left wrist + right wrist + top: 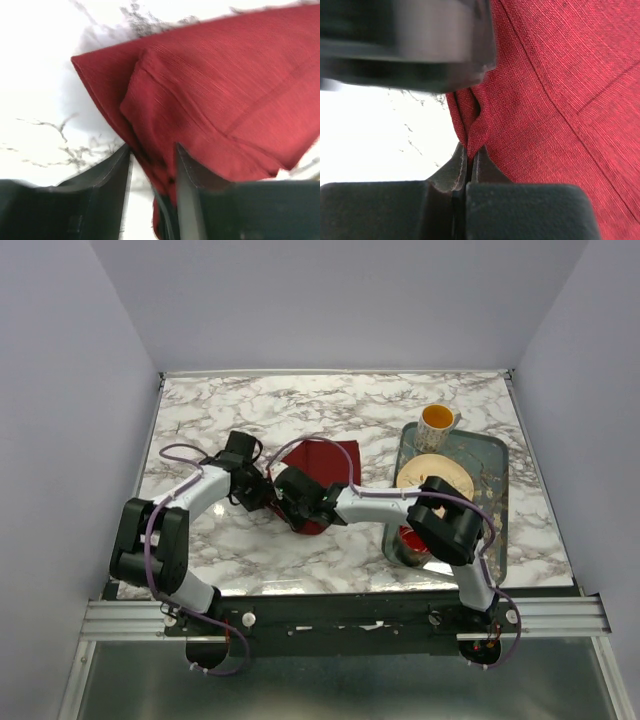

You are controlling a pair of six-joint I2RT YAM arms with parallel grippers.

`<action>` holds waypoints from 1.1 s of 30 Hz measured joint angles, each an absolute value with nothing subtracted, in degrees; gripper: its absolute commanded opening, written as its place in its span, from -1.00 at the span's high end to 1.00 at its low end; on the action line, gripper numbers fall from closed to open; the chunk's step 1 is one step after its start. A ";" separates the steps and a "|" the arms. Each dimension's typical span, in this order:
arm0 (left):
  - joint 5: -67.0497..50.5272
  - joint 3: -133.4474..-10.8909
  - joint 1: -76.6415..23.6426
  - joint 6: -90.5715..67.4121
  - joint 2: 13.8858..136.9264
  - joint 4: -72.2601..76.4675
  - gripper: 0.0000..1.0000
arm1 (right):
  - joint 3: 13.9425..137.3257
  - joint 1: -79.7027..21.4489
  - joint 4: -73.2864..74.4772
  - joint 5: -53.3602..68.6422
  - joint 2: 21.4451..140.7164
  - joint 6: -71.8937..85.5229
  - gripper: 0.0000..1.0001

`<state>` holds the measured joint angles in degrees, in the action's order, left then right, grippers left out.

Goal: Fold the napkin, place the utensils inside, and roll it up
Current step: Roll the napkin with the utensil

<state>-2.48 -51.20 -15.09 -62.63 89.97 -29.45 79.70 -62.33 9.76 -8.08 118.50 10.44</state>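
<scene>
The maroon napkin (325, 460) is held by a fold in the middle of the marble table, between both grippers. My right gripper (470, 152) is shut on a pinched fold at the napkin's (560, 100) edge; from above it (292, 502) sits on the cloth's near left part. My left gripper (152, 150) stands open just left of it (268, 498). A hanging edge of the napkin (225, 90) runs down between its jaws, against the right finger (187, 170). The utensils are out of view.
A metal tray (487, 455) at the right holds a cream plate (440, 475), a mug with a yellow inside (437, 423) and a red bowl (410, 538) partly under the right arm. A dark blurred body (420, 45) fills the top of the right wrist view.
</scene>
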 measured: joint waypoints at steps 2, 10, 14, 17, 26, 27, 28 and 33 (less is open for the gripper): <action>-2.66 -50.54 -14.31 -60.64 86.63 -29.12 -0.21 | 78.48 -60.71 8.25 -3.42 117.93 10.70 0.99; -3.03 -52.31 -8.32 -53.45 76.40 -28.45 -0.25 | 73.84 -53.76 1.32 18.02 117.23 14.39 0.99; -4.29 -52.05 -6.85 -50.06 74.85 -28.93 -0.47 | 72.75 -49.91 -1.13 29.23 118.39 17.67 0.99; -4.89 -51.18 -5.67 -48.27 74.81 -29.80 -0.46 | 72.64 -47.51 -2.66 35.94 119.87 19.88 0.99; -4.25 -48.95 -4.62 -44.21 72.42 -33.89 -0.01 | 72.99 -45.78 -2.87 43.66 122.02 23.94 0.99; -4.29 -48.84 -4.64 -43.97 72.34 -33.95 0.00 | 73.32 -45.67 -2.39 43.97 122.28 24.05 0.99; -4.34 -48.62 -4.80 -43.90 72.31 -33.93 0.03 | 74.02 -45.63 -1.54 44.29 122.72 24.14 0.99; -3.75 -47.44 -7.75 -41.10 72.53 -34.63 0.14 | 76.31 -45.60 1.21 44.82 123.94 24.40 0.99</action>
